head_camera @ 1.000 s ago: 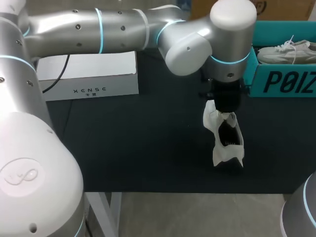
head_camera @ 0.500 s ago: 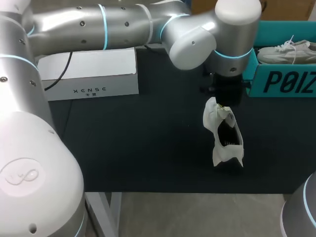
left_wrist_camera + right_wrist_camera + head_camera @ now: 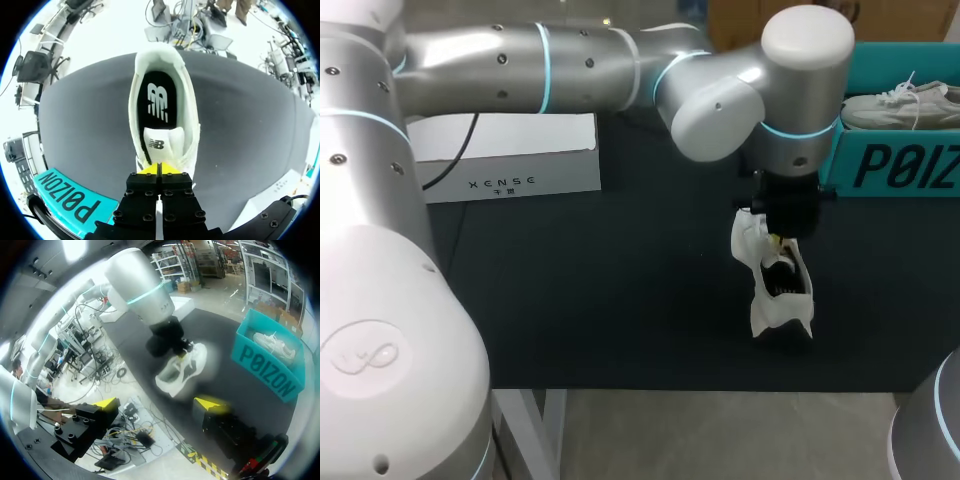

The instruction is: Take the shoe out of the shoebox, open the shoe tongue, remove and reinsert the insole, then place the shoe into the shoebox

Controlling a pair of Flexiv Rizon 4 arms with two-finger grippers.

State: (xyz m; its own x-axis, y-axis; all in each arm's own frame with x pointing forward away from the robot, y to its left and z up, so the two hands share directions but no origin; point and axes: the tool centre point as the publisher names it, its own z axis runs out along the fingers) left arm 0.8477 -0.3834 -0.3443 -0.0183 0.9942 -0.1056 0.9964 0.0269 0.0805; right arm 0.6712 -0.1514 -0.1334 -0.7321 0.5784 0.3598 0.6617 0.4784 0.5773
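A white shoe (image 3: pixel 770 300) stands on the black table mat (image 3: pixel 610 290), toe toward the back and heel toward the front edge. Its black insole (image 3: pixel 157 97) lies inside and its tongue (image 3: pixel 160 142) stands up. My left gripper (image 3: pixel 782 238) hangs just over the tongue, and its yellow tips (image 3: pixel 159 169) are shut tight together against the tongue's toe-side edge, with nothing seen between them. The teal shoebox (image 3: pixel 890 165) sits at the back right. My right gripper (image 3: pixel 157 402) is open, off the table's front edge, facing the shoe (image 3: pixel 182 367).
A second white shoe (image 3: pixel 895 105) lies inside the teal shoebox (image 3: pixel 267 365). A white carton (image 3: pixel 510 155) with a black cable over it stands at the back left. My left arm (image 3: pixel 580 70) spans the back of the table.
My left gripper rose slightly off the shoe, then shifted a little right and came back down onto the tongue. The shoe has stayed in place.
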